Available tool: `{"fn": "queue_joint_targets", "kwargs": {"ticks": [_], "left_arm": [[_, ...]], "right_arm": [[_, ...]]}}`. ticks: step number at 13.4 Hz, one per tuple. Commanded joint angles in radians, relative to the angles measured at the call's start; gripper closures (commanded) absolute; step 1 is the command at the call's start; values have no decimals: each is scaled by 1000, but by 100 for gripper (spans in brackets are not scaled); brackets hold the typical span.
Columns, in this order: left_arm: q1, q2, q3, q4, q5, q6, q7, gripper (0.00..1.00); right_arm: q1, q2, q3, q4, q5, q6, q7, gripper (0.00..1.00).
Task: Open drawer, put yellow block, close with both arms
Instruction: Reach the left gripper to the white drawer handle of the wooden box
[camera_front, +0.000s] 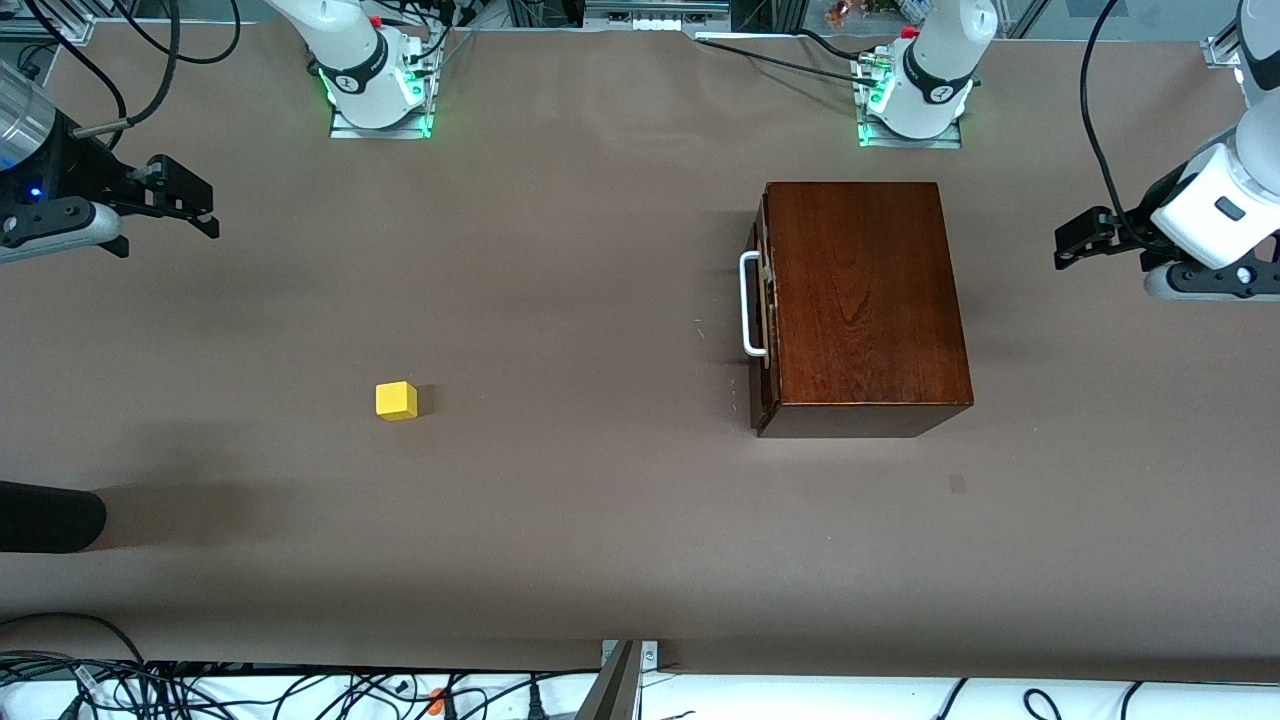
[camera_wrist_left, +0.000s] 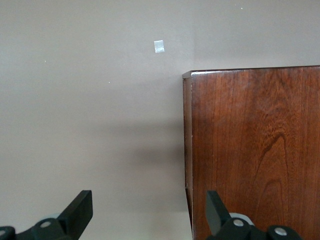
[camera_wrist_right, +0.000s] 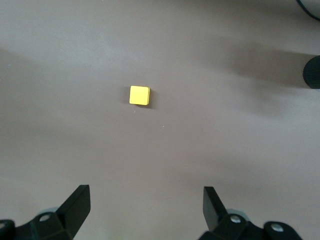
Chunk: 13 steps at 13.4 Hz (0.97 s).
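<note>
The dark mahogany box stands toward the left arm's end of the table, its drawer shut, with the white bar handle facing the right arm's end. The yellow block lies on the bare table toward the right arm's end; it also shows in the right wrist view. My left gripper is open and empty, up in the air past the box's end; the box top shows in the left wrist view. My right gripper is open and empty, up over the table's right-arm end.
A black rounded object juts in at the table edge near the right arm's end, nearer to the front camera than the block. A small pale patch marks the table near the box. Cables run along the table's edges.
</note>
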Motion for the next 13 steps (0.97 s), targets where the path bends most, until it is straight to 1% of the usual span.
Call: {"fn": "queue_joint_targets", "kwargs": {"ticks": [1, 6, 8, 10, 11, 13], "left_arm": [[-8, 35, -69, 35, -19, -22, 35, 0], [-10, 116, -256, 50, -20, 11, -15, 0], [-16, 148, -344, 42, -19, 20, -125, 0], [-39, 188, -436, 39, -5, 49, -329, 0], [-60, 202, -448, 32, -5, 86, -383, 0], [-133, 242, -447, 30, -3, 155, -434, 0]], "right_arm": [[-6, 12, 7, 22, 2, -5, -10, 0], [-5, 12, 7, 22, 0, -7, -10, 0], [20, 12, 7, 22, -4, -7, -12, 0], [31, 11, 7, 22, -7, -7, -10, 0], [31, 12, 7, 22, -7, -6, -10, 0], [31, 12, 7, 26, -7, -5, -10, 0]]}}
